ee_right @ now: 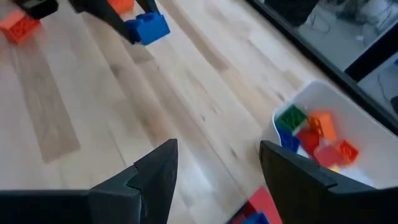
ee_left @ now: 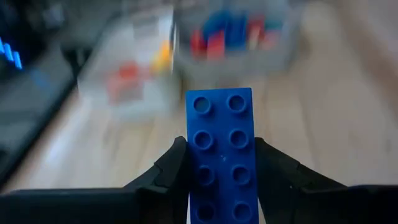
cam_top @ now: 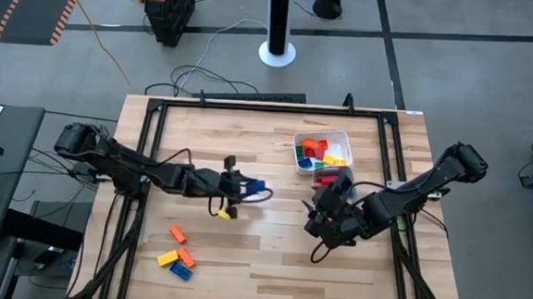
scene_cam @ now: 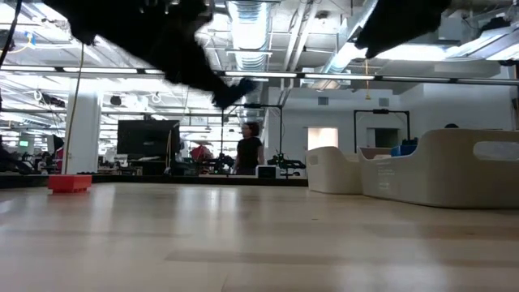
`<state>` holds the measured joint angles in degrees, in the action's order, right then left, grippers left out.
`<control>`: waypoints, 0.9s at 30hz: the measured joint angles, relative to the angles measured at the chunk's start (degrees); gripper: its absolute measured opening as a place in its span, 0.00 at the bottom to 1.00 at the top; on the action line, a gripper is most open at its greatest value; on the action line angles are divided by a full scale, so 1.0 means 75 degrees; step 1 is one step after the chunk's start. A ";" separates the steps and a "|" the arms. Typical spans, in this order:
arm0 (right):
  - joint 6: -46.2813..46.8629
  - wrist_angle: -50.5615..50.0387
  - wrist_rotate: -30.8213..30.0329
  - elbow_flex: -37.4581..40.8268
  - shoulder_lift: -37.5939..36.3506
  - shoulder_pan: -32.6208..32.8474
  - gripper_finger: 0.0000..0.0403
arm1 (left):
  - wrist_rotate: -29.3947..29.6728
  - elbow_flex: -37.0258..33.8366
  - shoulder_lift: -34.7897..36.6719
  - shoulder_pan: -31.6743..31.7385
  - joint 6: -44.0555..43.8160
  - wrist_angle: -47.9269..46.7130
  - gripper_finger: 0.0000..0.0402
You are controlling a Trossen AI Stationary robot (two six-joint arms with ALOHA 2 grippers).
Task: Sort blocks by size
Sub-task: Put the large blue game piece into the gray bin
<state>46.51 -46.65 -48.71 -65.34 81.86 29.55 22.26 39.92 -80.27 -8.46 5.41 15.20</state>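
Over the middle of the table, the left gripper reaches in from the left with its arm stretched low and level, its fingers pinching a long blue brick by the sides, clear of the wood. The right gripper hangs near the white tub of mixed bricks, its fingers spread and holding nothing. Loose orange, yellow and blue bricks sit well apart toward the table's near-left part.
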 joint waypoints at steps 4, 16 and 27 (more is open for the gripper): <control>-0.0371 0.0454 -0.0224 -0.0014 -0.0007 -0.0086 0.63 | -0.0373 0.0017 -0.0219 0.0023 0.0296 0.1838 0.32; 0.1122 -0.1134 -0.0327 -0.0321 -0.0384 0.0588 0.63 | -0.2474 0.2159 -0.3300 0.1162 -0.1082 0.2518 0.32; 0.1159 -0.1196 -0.0589 -0.0296 -0.0386 0.0978 0.63 | -0.3176 0.6660 -0.6267 0.1818 -0.1133 0.0856 0.39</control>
<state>55.20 -55.62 -53.12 -67.56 78.97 36.88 -1.56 89.87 -127.27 5.17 -3.09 21.63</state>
